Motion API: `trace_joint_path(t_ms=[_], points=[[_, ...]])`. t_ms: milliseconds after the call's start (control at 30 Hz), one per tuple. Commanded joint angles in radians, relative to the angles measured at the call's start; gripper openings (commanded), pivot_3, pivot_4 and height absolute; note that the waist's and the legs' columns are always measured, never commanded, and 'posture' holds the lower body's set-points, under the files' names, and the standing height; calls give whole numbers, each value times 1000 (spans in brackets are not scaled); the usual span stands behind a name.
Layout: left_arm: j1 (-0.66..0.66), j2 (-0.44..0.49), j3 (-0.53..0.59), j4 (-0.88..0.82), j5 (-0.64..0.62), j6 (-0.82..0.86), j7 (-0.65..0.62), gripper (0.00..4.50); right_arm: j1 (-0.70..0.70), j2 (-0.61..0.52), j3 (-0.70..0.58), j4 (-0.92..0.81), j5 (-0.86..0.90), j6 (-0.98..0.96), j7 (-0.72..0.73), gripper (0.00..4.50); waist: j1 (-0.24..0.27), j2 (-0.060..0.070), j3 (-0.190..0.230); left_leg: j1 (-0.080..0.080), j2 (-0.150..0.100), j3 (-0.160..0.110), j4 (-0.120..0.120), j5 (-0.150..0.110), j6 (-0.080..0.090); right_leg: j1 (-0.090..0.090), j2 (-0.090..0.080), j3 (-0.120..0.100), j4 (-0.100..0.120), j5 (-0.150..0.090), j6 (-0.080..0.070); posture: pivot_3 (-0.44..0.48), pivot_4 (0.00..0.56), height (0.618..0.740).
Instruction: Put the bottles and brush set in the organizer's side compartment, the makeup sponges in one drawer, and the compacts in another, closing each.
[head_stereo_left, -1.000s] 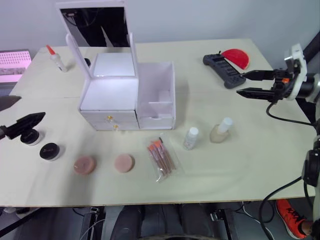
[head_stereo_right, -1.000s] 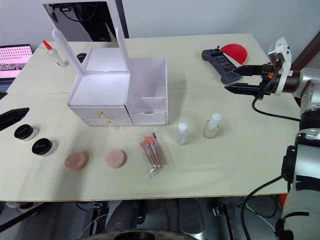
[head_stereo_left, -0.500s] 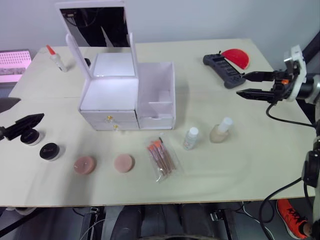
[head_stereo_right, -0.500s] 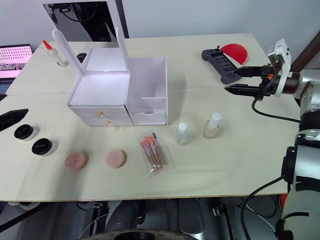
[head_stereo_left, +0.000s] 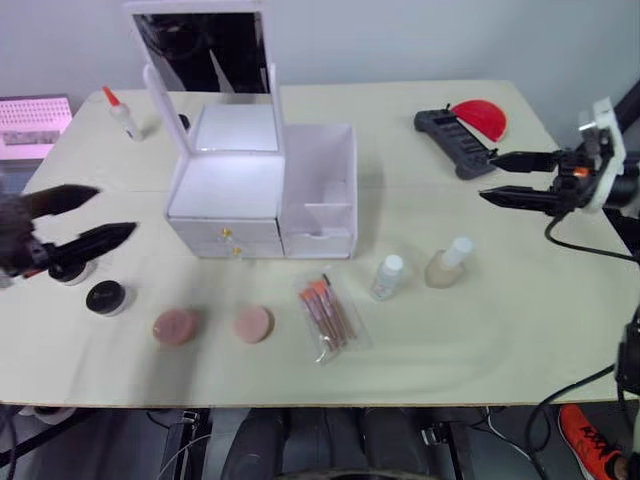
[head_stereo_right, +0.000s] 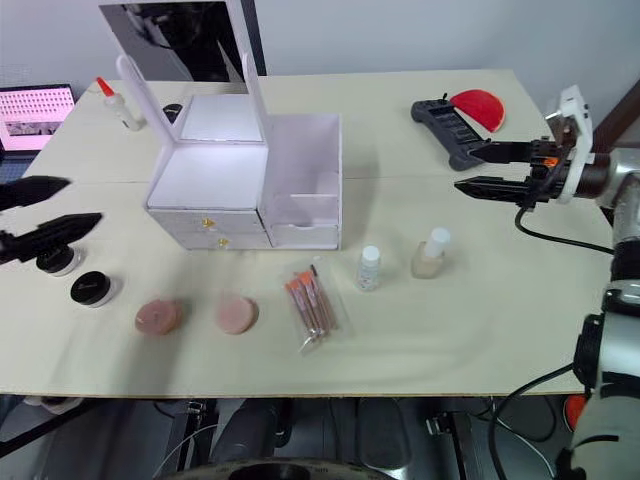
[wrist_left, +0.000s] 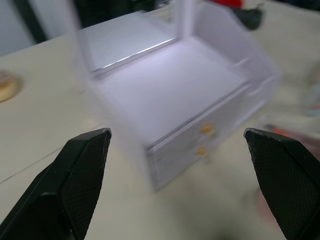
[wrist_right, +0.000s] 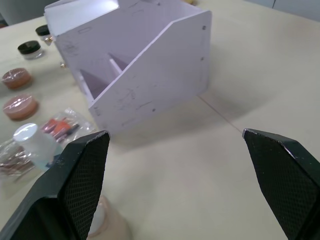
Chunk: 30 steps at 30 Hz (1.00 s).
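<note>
On the worktop (head_stereo_right: 480, 300) nothing is yet stowed: the white organizer (head_stereo_right: 250, 190) is seen with its mirror lid raised, its open side compartment (head_stereo_right: 305, 200) empty and both drawers (head_stereo_right: 205, 232) shut. The brush set (head_stereo_right: 308, 308), sealed in a clear pouch, is laid just in front of the organizer, with the small clear bottle (head_stereo_right: 369, 268) and the beige bottle (head_stereo_right: 430, 253) beside it, upright and slightly apart. Two pink makeup sponges (head_stereo_right: 236, 313) are placed side by side near the front edge, and two black-lidded compacts (head_stereo_right: 91, 288) are found further toward the left edge. The left tool (head_stereo_right: 45, 212) is held wide open and empty above the nearer compact; the right tool (head_stereo_right: 478, 168) is likewise spread wide and empty, well apart from the bottles. The bottles are judged light, rigid and smooth, easily tipped, so the body below the cap is best gripped. The pouch is likely slippery and limp, and a pinch across its middle is advised. The sponges are expected to yield under pressure, while the compacts are probably hard and can be taken across the lid rim.
</note>
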Motion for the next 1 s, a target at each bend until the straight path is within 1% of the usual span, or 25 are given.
trace_joint_path(t_ms=[33, 67, 100, 233, 267, 333, 433, 533, 567, 633, 733, 867, 1000], points=[[-133, 48, -127, -95, -140, 84, 29, 4490, 105, -45, -86, -187, 75, 76, -35, 4500, 3, 0, 0, 0, 0, 0, 0, 0, 0, 0, 0, 0, 0, 0, 0, 0, 150, 740], [-200, 48, -171, -102, -181, 103, 41, 4490, 160, -52, -116, -253, 100, 105, -52, 4500, 8, -1, 0, 0, 0, 0, 0, 0, 0, 0, 0, 0, 0, 0, 1, 0, 150, 740], [-272, 40, -228, -102, -188, 108, 54, 4490, 227, -57, -155, -328, 125, 137, -72, 4500, 9, -1, 0, 0, 1, 0, 0, 0, 0, 0, 1, 0, 1, 0, 1, 0, 150, 740], [-433, -9, -387, -89, -160, 102, 65, 4490, 415, -55, -281, -531, 196, 224, -159, 4500, 6, 0, 0, 1, 1, 1, 1, 0, 0, 1, 2, 0, 1, 1, 3, 0, 150, 740], [-478, -35, -431, -80, -157, 101, 58, 4490, 475, -50, -330, -590, 217, 253, -182, 4500, 2, 0, 0, 2, 1, 1, 1, 0, 0, 2, 2, 1, 1, 1, 3, 0, 150, 740], [-563, -103, -500, -40, -175, 116, 57, 4490, 592, -33, -436, -704, 249, 300, -226, 4500, 9, 0, 0, 2, 2, 2, 2, 0, 0, 3, 2, 1, 1, 1, 3, 0, 150, 740], [-629, -165, -578, 11, -129, 102, 27, 4490, 730, 1, -563, -857, 300, 370, -295, 4500, 11, -1, 0, 1, 3, 2, 3, 0, 0, 3, 3, 1, 1, 1, 3, 0, 150, 740], [-667, -197, -617, 42, -96, 85, -3, 4490, 832, 34, -629, -998, 336, 419, -360, 4500, 0, -2, 1, 1, 3, 2, 3, 0, 0, 3, 3, 1, 0, 1, 3, 0, 150, 740], [-672, -201, -634, 50, -78, 70, -21, 4490, 841, 59, -630, -1047, 345, 439, -415, 4500, 9, -3, 0, 2, 4, 4, 3, 0, 0, 3, 4, 2, 0, 2, 1, 0, 150, 740], [-678, -214, -663, 58, -31, 34, -48, 4490, 862, 105, -570, -1143, 320, 434, -528, 4500, 11, -5, 0, 1, 8, 4, 3, 0, 0, 4, 7, 1, -1, 2, 1, 0, 150, 740], [-678, -239, -670, 43, 4, -9, -63, 4490, 888, 159, -468, -1201, 300, 424, -617, 4500, 12, -5, 0, 1, 8, 4, 3, 0, 0, 3, 7, 1, -3, 2, -2, 0, 150, 740], [-670, -257, -663, 9, 19, -28, -60, 4490, 876, 233, -378, -1168, 262, 338, -696, 4500, 15, -6, 0, 0, 8, 4, 3, 0, 0, 3, 7, 1, -5, 2, -4, 0, 150, 740], [-670, -263, -661, -10, 34, -35, -51, 4490, 871, 246, -316, -1131, 232, 285, -728, 4500, 24, -6, 0, 0, 8, 4, 3, 0, 0, 4, 7, 1, -7, 3, -3, 0, 150, 740]])
